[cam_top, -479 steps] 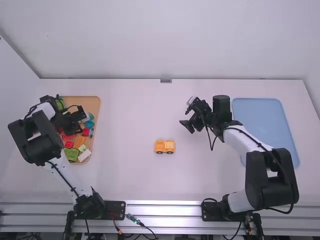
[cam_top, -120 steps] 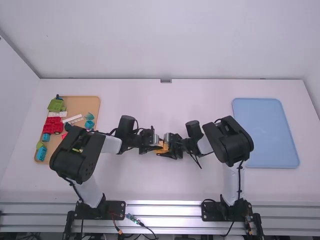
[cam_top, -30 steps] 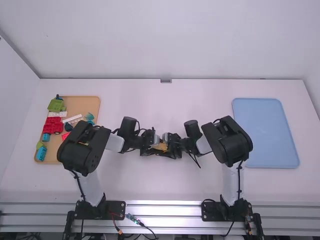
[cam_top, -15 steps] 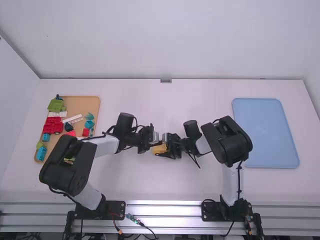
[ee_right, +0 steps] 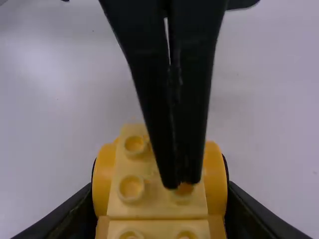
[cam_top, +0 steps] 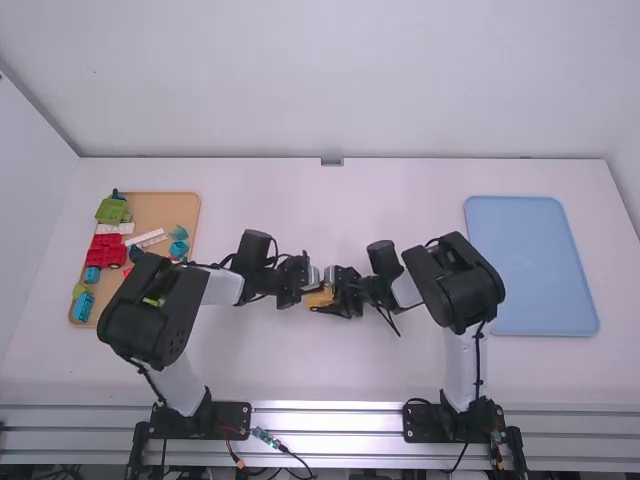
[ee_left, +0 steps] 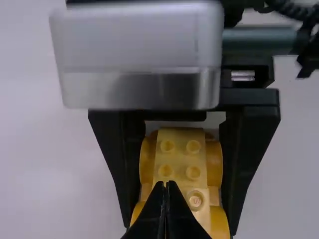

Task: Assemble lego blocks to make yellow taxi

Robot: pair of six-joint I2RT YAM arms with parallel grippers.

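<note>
Near the middle of the table, the two grippers meet at a yellow block vehicle. My left gripper is on its left and my right gripper on its right. In the left wrist view, the left gripper has its fingertips pressed together over the studded top of the yellow blocks. The right wrist view has the right gripper shut on the sides of the yellow blocks, with the left one's joined tips over a stud. Whether those tips touch it I cannot tell.
A wooden tray at the left holds red, green, white and blue-green blocks, with the left arm partly over it. On the right lies a light blue tray, beside the right arm's elbow.
Sixteen seconds ago the vehicle stood free on the table; the right gripper has since taken hold. Within the last second the left arm drew back left, then came partly forward again. The right arm stayed still.
</note>
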